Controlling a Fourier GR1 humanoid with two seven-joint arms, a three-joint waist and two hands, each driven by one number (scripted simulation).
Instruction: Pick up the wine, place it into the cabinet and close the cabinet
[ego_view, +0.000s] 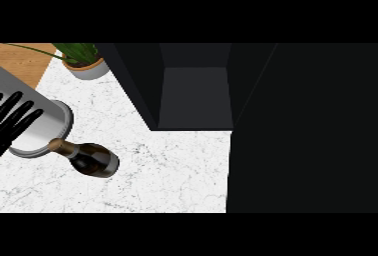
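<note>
One wine bottle (90, 158) upright near the counter's (170, 170) left edge, just right of and below the left hand (16, 121), fingers straight, released, apart from it; cabinet (193, 95) open.

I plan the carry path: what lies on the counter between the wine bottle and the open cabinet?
In the head view, only bare white marble counter lies between the wine bottle and the open cabinet.
</note>
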